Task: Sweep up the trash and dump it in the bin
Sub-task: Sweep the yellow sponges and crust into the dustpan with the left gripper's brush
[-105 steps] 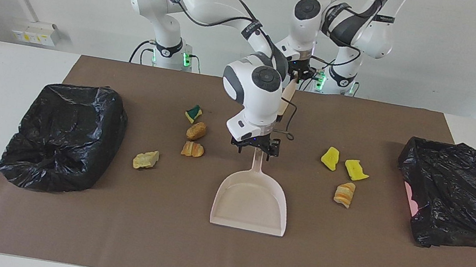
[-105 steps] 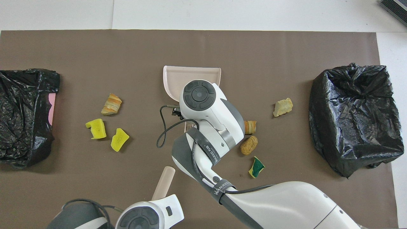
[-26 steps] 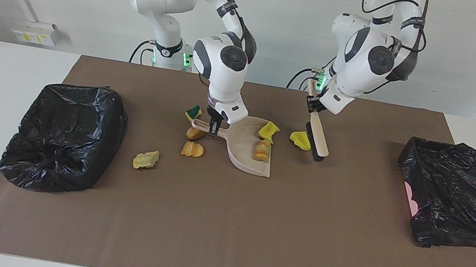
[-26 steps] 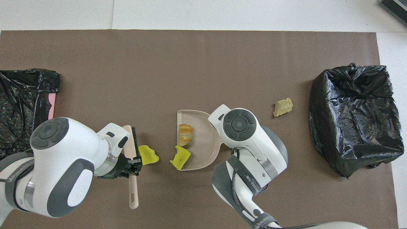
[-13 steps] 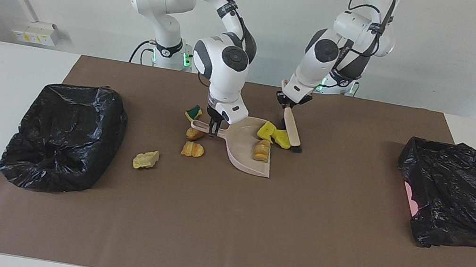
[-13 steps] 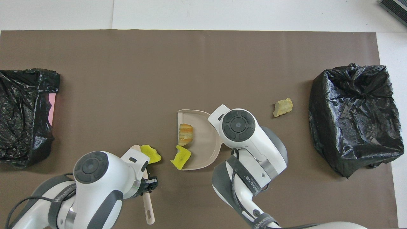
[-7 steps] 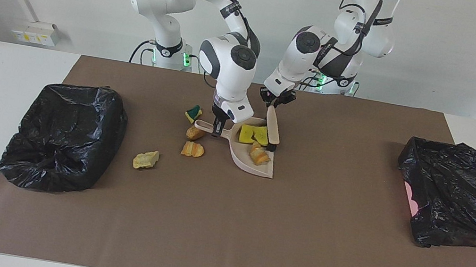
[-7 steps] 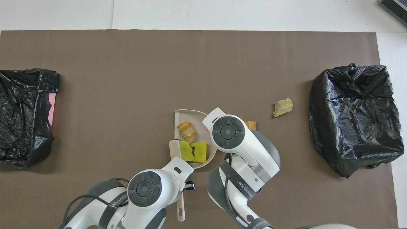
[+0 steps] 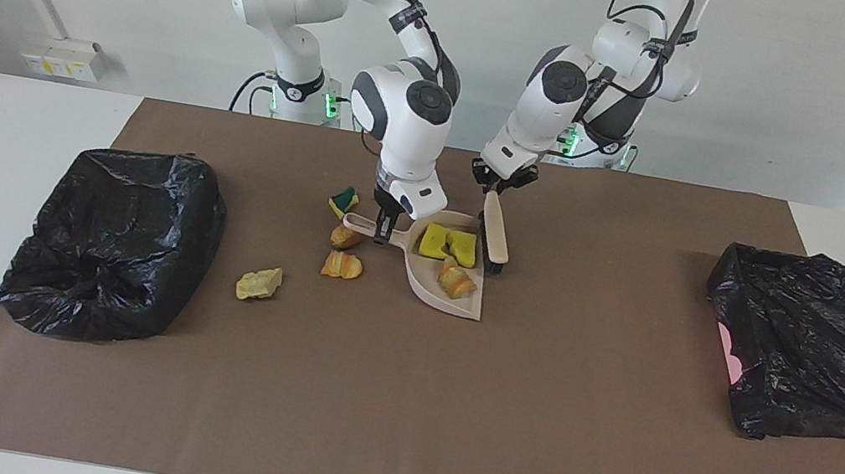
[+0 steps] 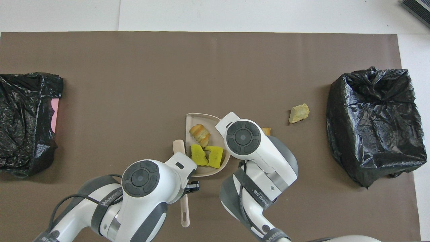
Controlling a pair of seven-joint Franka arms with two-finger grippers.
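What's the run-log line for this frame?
left gripper: holds brush at dustpan mouth | right gripper: holds dustpan handle | in pan: three scraps | on mat: four

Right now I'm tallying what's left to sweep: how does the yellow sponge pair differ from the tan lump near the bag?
The yellow sponge pair lies inside the dustpan, touching each other; the tan lump lies alone on the brown mat, still unswept. The pair is bright yellow, the lump pale tan. The pair sits beside the brush; the lump sits nearest the black bag at the right arm's end. Both are small scraps.
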